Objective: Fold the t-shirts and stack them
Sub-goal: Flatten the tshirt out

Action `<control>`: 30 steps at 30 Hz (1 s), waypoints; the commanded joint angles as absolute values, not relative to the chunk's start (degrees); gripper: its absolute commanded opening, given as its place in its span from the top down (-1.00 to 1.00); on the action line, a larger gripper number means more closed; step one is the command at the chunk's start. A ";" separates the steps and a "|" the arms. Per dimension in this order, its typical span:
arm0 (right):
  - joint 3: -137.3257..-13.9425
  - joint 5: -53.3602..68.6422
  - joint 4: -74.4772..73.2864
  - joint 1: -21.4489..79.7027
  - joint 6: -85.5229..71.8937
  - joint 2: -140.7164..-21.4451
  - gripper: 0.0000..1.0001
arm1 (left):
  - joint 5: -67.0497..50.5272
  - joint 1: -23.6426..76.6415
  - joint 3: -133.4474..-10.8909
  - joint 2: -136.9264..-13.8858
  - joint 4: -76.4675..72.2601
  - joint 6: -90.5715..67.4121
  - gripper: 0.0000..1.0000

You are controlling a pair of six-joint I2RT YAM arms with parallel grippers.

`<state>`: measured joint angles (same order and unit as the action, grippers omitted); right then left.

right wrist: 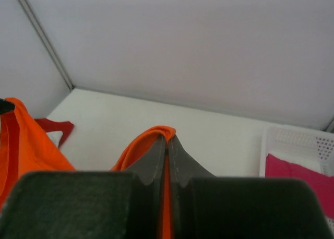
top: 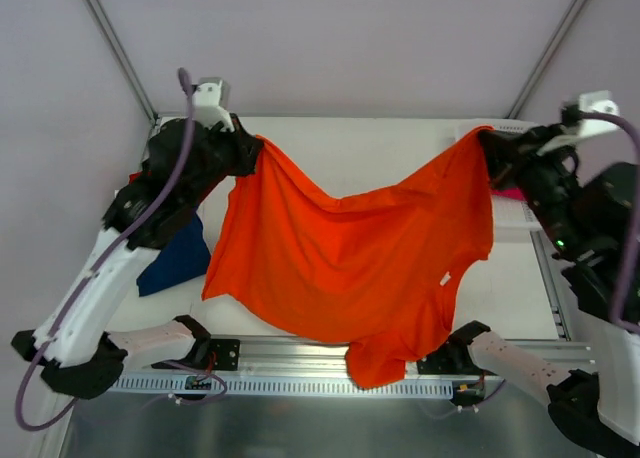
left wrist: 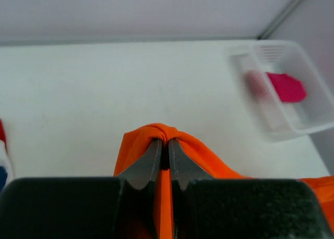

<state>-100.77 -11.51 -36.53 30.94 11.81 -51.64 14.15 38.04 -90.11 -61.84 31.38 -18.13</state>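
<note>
An orange t-shirt (top: 350,258) hangs spread in the air between both arms, sagging in the middle, its lower end draped over the front rail. My left gripper (top: 252,146) is shut on its left corner; orange cloth (left wrist: 156,132) bunches over the fingertips (left wrist: 150,158). On the right corner my right gripper (top: 487,138) is shut as well, with the cloth (right wrist: 156,134) pinched between its fingers (right wrist: 156,158). A navy blue t-shirt (top: 178,258) lies at the table's left under the left arm. A magenta pink t-shirt (left wrist: 286,86) sits in the basket.
A white mesh basket (left wrist: 305,111) stands at the table's right edge, also seen as the basket (right wrist: 297,140) in the right wrist view. A red cloth (right wrist: 55,126) lies at the far left. The metal rail (top: 300,358) runs along the near edge.
</note>
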 commanded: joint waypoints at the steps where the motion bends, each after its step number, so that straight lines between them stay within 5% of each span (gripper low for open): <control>1: -94.51 -12.05 -25.85 27.45 11.61 -56.41 0.99 | 11.26 28.23 -84.14 -66.52 26.20 -18.71 1.00; 12: -93.76 2.55 -15.12 11.52 3.95 -89.26 0.99 | 15.55 18.20 -82.26 -97.97 16.97 -21.10 1.00; 25: -136.46 0.35 -26.02 10.55 1.85 -133.39 1.00 | 19.34 13.98 -115.01 -130.59 14.76 -15.21 1.00; 30: -136.41 -8.77 -20.57 10.37 0.18 -135.61 0.99 | 20.56 12.04 -125.75 -138.07 14.68 -14.68 1.00</control>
